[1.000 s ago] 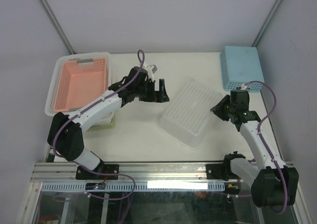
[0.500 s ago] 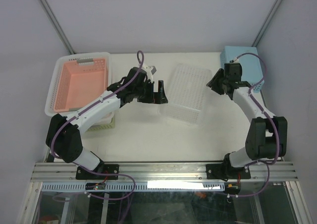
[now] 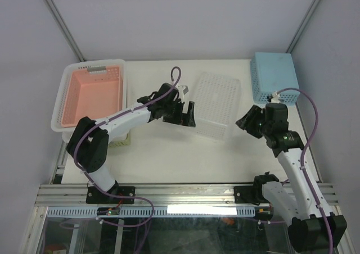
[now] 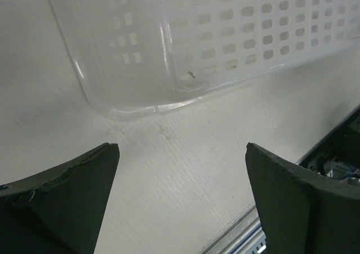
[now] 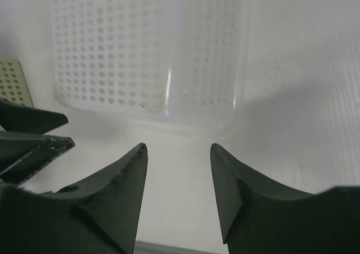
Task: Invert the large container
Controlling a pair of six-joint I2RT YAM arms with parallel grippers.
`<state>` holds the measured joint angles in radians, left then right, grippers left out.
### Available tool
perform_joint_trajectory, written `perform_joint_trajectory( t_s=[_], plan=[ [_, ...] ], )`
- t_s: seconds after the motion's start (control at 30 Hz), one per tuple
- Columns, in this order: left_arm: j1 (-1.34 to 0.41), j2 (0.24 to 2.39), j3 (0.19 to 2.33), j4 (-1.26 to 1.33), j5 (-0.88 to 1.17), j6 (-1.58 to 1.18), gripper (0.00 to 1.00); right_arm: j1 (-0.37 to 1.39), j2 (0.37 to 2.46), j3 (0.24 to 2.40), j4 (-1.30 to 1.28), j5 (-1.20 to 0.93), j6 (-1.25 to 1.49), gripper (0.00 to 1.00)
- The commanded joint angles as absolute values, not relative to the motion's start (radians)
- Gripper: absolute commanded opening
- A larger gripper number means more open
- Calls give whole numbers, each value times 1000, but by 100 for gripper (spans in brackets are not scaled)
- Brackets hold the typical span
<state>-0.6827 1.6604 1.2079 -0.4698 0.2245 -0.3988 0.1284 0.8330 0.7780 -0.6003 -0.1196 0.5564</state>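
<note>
Large container (image 3: 216, 103) lies mid-tabletop (image 3: 169, 153), base-up by the look of it, long axis roughly 12-to-6 in top view. Left pincer (image 3: 190, 113) gapes wide, empty, just beside its 9 o'clock long side: the nearer arm. Right pincer (image 3: 246, 123) part-open, empty, apart at the container's 4 o'clock.

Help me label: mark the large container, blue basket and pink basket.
large container (image 3: 216, 105), top external view, perforated upward face.
blue basket (image 3: 274, 74), top external view, smooth top.
pink basket (image 3: 93, 99), top external view, floor.
</note>
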Motion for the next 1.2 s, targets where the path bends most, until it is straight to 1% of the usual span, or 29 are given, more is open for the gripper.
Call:
perform_joint_trajectory(
  t_s=[0.0, 0.23, 0.4, 0.53, 0.6, 0.67, 0.8, 0.87, 0.97, 1.03, 1.17],
  plan=[
    [-721, 1727, 1275, -367, 294, -350, 99, 138, 755, 732, -785, -146, 588, 52],
    [-734, 1848, 1406, -253, 407, -403, 99, 139, 699, 762, -846, -12, 614, 56],
    [-737, 1819, 1427, -220, 463, -410, 99, 138, 747, 781, -828, -74, 621, 54],
    [-729, 1748, 1400, -215, 461, -406, 99, 153, 756, 739, -738, -143, 656, 50],
    [-711, 1717, 1378, -219, 446, -417, 99, 189, 779, 714, -677, -158, 688, 48],
    [-683, 1694, 1348, -224, 430, -438, 99, 260, 823, 702, -618, -128, 724, 47],
    [-623, 1679, 1311, -228, 425, -459, 99, 413, 965, 717, -510, -6, 766, 46],
    [-608, 1686, 1310, -237, 433, -463, 99, 429, 1048, 740, -484, 44, 763, 45],
    [-595, 1690, 1312, -247, 426, -462, 99, 420, 1138, 771, -470, 155, 746, 44],
    [-587, 1683, 1304, -248, 407, -467, 99, 380, 1173, 779, -448, 194, 731, 44],
    [-576, 1685, 1298, -249, 416, -457, 99, 238, 1236, 798, -417, 183, 694, 44]
  ],
)
